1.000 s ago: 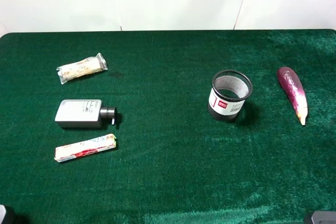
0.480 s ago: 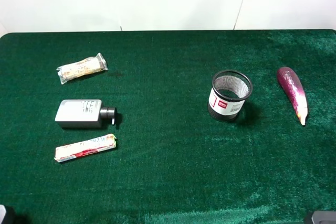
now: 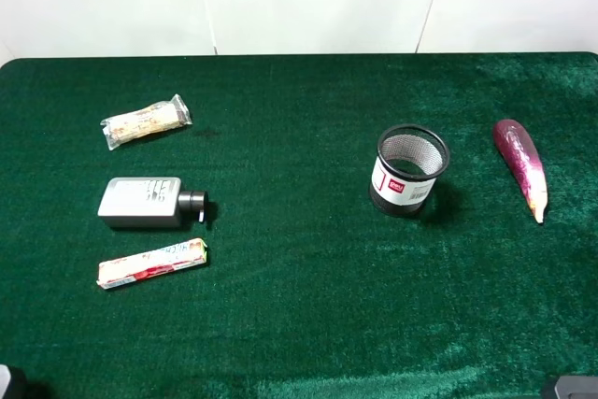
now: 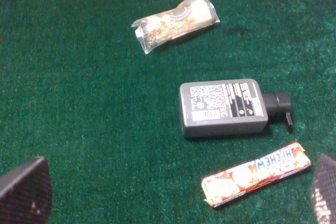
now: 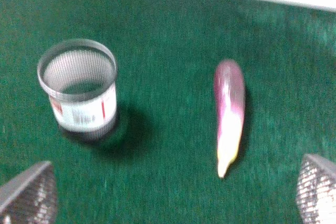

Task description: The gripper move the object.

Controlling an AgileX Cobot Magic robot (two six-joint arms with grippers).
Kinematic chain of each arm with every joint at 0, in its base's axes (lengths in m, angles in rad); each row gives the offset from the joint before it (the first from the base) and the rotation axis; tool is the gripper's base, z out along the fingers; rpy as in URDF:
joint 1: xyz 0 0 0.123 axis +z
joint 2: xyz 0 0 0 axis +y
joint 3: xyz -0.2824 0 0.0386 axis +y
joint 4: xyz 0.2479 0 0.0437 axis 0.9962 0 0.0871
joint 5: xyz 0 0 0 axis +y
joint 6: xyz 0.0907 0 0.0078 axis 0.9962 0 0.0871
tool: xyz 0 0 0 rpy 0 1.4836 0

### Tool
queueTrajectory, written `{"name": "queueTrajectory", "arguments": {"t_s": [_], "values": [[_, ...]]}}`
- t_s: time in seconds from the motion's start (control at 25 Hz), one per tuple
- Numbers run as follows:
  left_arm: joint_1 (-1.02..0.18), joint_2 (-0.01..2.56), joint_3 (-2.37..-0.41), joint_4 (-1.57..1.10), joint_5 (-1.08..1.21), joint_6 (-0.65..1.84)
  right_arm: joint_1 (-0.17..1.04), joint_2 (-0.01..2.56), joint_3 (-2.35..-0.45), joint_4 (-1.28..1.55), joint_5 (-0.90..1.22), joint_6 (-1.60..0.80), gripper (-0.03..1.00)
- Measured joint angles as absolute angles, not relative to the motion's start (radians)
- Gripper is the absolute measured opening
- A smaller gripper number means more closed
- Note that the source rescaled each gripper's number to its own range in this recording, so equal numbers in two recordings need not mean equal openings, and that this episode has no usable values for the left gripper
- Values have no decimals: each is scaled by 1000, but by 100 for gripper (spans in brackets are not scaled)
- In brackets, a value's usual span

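On the left of the green desk [image 3: 299, 324] lie a clear-wrapped snack [image 3: 145, 121], a grey bottle [image 3: 145, 202] with a black cap, and a red-and-white candy bar [image 3: 151, 263], none of which the task concerns. Right of centre stands a mesh cup [image 3: 409, 171], upright. Well apart from it, near the right edge, lies the object [image 3: 522, 163], flat on the cloth with its cream tip pointing toward the near side.

Both sets of fingers are spread wide and hold nothing: the left gripper [image 4: 168, 192] hangs over the bottle and bars, the right gripper [image 5: 168, 190] above cup and object.

I'd guess the worry is the smooth, tapered shape: pinched near the thin tip, it could slip or roll away.

From high up the arms barely show at the bottom corners; only the wrist cameras reveal the fingertips. The candy bar's lettering reads only from the left wrist.
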State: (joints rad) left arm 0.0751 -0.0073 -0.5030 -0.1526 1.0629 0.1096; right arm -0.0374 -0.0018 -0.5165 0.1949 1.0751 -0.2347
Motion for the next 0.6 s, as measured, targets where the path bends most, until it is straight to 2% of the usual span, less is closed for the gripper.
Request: {"name": "queueTrajectory", "arguments": {"t_s": [0.6], "values": [[75,-7,-503,-153,1063,110,-37,-6,-505,237,1045,-239,100]]}}
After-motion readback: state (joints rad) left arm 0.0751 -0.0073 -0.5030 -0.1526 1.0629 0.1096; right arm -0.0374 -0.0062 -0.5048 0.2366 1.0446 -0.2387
